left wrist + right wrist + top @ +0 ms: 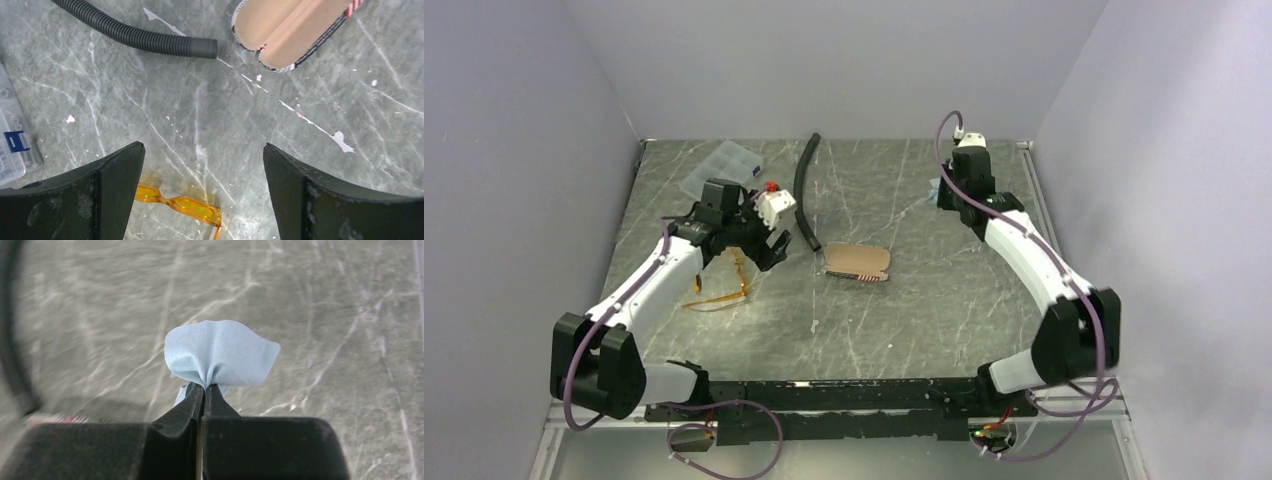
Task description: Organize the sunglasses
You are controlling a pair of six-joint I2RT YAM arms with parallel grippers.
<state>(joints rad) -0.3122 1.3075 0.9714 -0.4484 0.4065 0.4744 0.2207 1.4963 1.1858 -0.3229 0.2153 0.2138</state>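
The sunglasses [722, 287] have amber-orange lenses and thin arms and lie on the table at the left. In the left wrist view the sunglasses [182, 205] sit low in the frame, one lens partly hidden behind a finger. My left gripper [767, 246] hangs just above and beyond them. My left gripper [202, 146] is wide open with only bare table between its fingers. My right gripper [204, 388] is at the back right, shut on a small light-blue cloth [220, 351] that bunches up above its tips. The cloth is mostly hidden in the top view.
A tan open pouch [859, 262] with a striped rim lies mid-table and also shows as the pouch [290, 30]. A black corrugated hose [803, 190] runs toward the back, and its end is the hose [150, 37]. A clear plastic box [722, 165] sits at the back left.
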